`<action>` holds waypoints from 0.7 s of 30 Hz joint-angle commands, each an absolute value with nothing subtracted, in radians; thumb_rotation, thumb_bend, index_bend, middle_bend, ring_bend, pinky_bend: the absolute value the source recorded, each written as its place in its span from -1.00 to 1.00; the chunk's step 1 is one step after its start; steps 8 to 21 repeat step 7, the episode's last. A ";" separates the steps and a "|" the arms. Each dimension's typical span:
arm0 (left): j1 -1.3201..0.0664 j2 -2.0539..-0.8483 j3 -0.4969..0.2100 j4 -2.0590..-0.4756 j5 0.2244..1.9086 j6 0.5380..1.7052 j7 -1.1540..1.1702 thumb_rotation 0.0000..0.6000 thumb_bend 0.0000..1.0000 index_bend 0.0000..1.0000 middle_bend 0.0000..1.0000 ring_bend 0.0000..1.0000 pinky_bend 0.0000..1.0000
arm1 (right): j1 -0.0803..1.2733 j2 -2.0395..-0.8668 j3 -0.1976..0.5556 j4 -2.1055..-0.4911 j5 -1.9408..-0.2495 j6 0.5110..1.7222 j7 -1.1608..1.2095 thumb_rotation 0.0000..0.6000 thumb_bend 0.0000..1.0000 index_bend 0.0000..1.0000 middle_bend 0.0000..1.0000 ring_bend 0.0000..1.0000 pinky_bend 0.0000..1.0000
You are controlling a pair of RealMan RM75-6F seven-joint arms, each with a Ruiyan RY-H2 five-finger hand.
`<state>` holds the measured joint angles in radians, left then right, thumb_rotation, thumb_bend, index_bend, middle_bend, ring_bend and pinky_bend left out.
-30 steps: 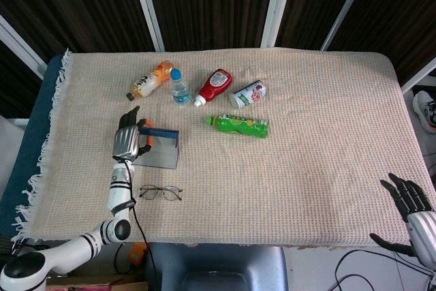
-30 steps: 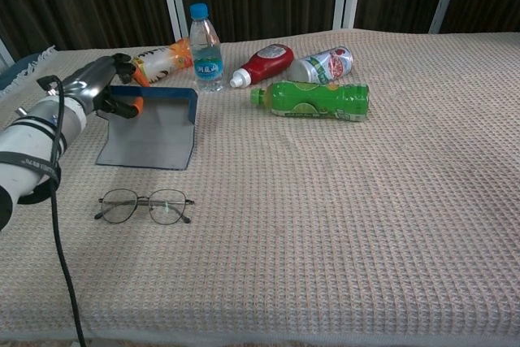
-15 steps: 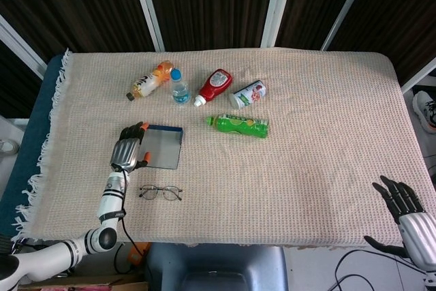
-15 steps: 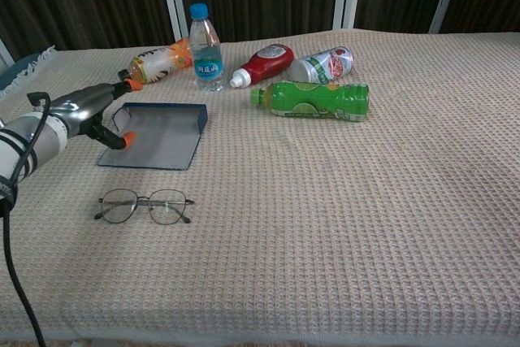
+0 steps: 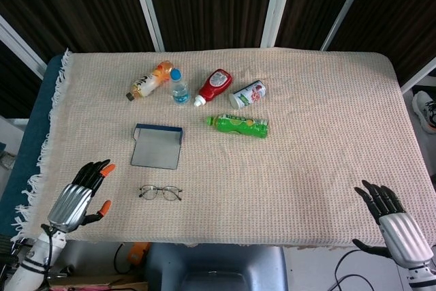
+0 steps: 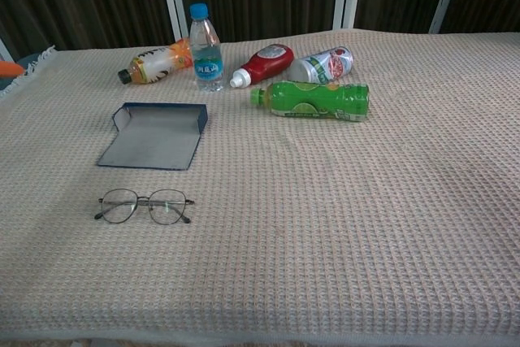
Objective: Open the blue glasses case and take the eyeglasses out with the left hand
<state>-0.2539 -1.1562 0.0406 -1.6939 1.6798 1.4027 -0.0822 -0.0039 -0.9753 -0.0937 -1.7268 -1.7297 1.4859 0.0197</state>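
The blue glasses case (image 5: pixel 157 146) (image 6: pixel 156 133) lies open on the woven cloth, left of centre. The thin-rimmed eyeglasses (image 5: pixel 161 192) (image 6: pixel 145 205) rest on the cloth just in front of the case, arms folded. My left hand (image 5: pixel 80 198) hovers at the table's front left corner, fingers spread and holding nothing, well to the left of the glasses. An orange fingertip (image 6: pixel 10 68) shows at the left edge of the chest view. My right hand (image 5: pixel 394 221) is off the front right corner, fingers apart and empty.
Behind the case lie an orange juice bottle (image 5: pixel 150 80), an upright water bottle (image 5: pixel 179 87), a red ketchup bottle (image 5: pixel 214 86), a can (image 5: pixel 247 93) and a green bottle (image 5: pixel 238 125). The table's front edge (image 5: pixel 225 242) runs close to both hands.
My left hand let go of the case lid and drew back toward the front left corner. The lid stayed raised. My right hand shifted slightly left and down.
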 commanded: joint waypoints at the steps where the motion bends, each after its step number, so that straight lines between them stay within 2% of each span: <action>1: -0.071 -1.161 0.132 -1.543 1.856 1.701 -0.214 1.00 -0.22 -1.00 -1.00 -1.00 -1.00 | 0.000 -0.981 -0.098 -1.733 -1.730 1.476 0.005 1.00 -0.65 -1.00 -1.00 -1.00 -1.00; 7: -0.092 -1.159 0.128 -1.540 1.818 1.627 -0.203 1.00 -0.22 -1.00 -1.00 -1.00 -1.00 | -0.003 -0.980 -0.099 -1.727 -1.725 1.482 0.002 1.00 -0.65 -1.00 -1.00 -1.00 -1.00; 21: -0.092 -1.159 0.128 -1.540 1.818 1.627 -0.203 1.00 -0.22 -1.00 -1.00 -1.00 -1.00 | -0.003 -0.980 -0.099 -1.727 -1.725 1.482 0.002 1.00 -0.65 -1.00 -1.00 -1.00 -1.00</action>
